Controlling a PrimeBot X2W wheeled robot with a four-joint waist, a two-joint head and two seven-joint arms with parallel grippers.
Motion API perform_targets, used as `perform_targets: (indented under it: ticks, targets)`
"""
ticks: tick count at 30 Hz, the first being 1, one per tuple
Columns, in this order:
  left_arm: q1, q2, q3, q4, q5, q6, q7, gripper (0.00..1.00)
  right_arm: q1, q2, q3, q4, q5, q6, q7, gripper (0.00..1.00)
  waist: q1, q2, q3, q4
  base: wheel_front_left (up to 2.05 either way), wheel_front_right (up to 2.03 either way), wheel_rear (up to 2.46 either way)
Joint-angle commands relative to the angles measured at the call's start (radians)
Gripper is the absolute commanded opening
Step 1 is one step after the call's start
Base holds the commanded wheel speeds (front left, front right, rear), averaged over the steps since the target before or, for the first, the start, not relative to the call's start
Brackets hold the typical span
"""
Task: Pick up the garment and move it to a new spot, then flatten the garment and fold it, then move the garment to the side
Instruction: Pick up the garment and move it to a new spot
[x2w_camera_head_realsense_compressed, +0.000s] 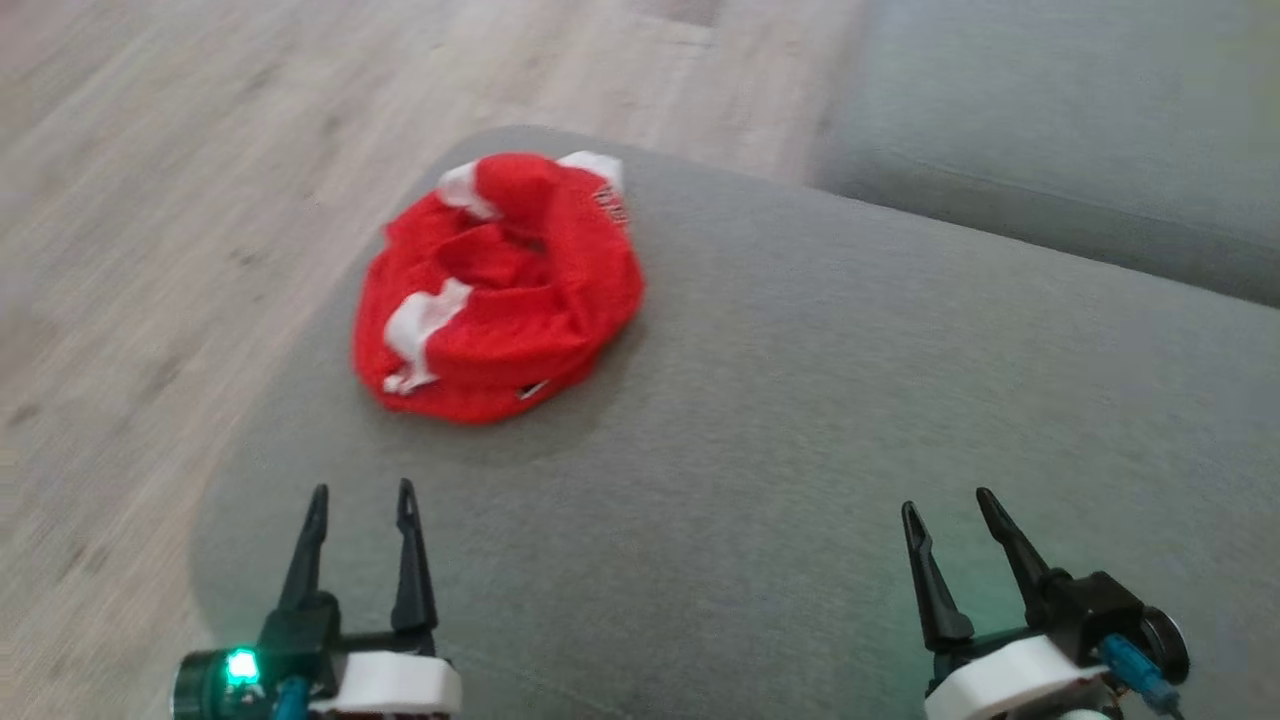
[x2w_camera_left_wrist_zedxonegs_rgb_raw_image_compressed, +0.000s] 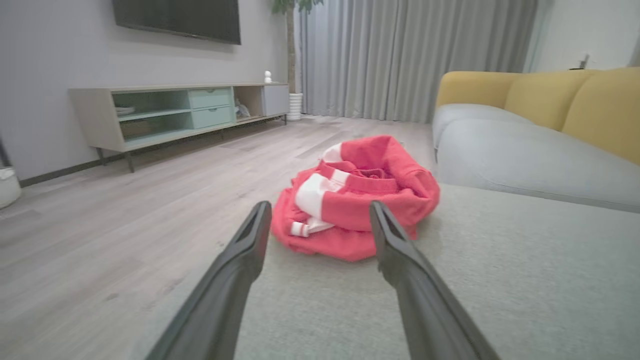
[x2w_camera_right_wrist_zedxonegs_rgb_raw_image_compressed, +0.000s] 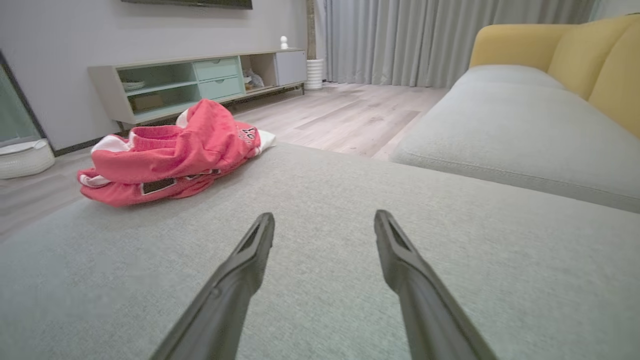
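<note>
Our red-and-white garment (x2w_camera_head_realsense_compressed: 497, 290) sits bunched at the grey sofa seat's (x2w_camera_head_realsense_compressed: 850, 420) far-left corner. The left gripper (x2w_camera_head_realsense_compressed: 362, 488), at its near-left edge, points straight at it, and the right gripper (x2w_camera_head_realsense_compressed: 946, 500) is farther off. Both jaws wide, empty.

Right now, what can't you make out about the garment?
Head view: motion blur smears the red and white garment; its type is unclear.
Right wrist view: the dark print on it is too small to read.
Left wrist view: fingers of the left tool cover parts of its near edge.
All views: its own folds hide the underside.
</note>
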Motion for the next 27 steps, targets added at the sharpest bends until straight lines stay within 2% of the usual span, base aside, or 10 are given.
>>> perform_targets:
  ticks: [1,7,11,16,20,27]
  targets:
    - [-0.046,-0.003,0.047,-0.042,0.01,0.004,-0.01,1.0,-0.05,-0.009,0.018,-0.034,-0.01,0.008,-0.013,1.0,0.0,0.0,0.026,0.085,0.0,0.0,0.0]
    - [-0.069,0.0,0.111,-0.08,0.046,0.008,-0.01,1.0,-0.065,-0.009,0.014,-0.034,-0.052,0.008,-0.013,1.0,0.0,0.0,0.069,0.124,0.0,0.0,0.0]
    - [-0.143,0.029,0.152,-0.109,0.077,0.003,-0.01,1.0,-0.072,-0.009,0.0,-0.042,-0.097,0.008,-0.013,1.0,0.0,0.0,0.12,0.134,0.0,0.0,0.0]
    - [-0.35,0.066,0.173,-0.121,0.078,-0.056,-0.01,1.0,-0.122,-0.028,-0.022,-0.066,-0.178,0.008,-0.013,1.0,0.0,0.0,0.251,0.12,0.0,0.0,0.0]
    - [-0.557,0.074,0.148,0.078,0.056,-0.141,-0.01,1.0,-0.164,-0.089,-0.03,-0.082,-0.204,0.008,-0.013,1.0,0.0,0.0,0.35,0.109,0.0,0.0,0.0]
    - [-0.881,0.067,0.123,0.542,-0.001,-0.24,0.035,1.0,-0.217,-0.161,-0.014,-0.104,-0.214,0.008,-0.013,1.0,0.0,0.0,0.453,0.065,0.0,0.0,0.0]
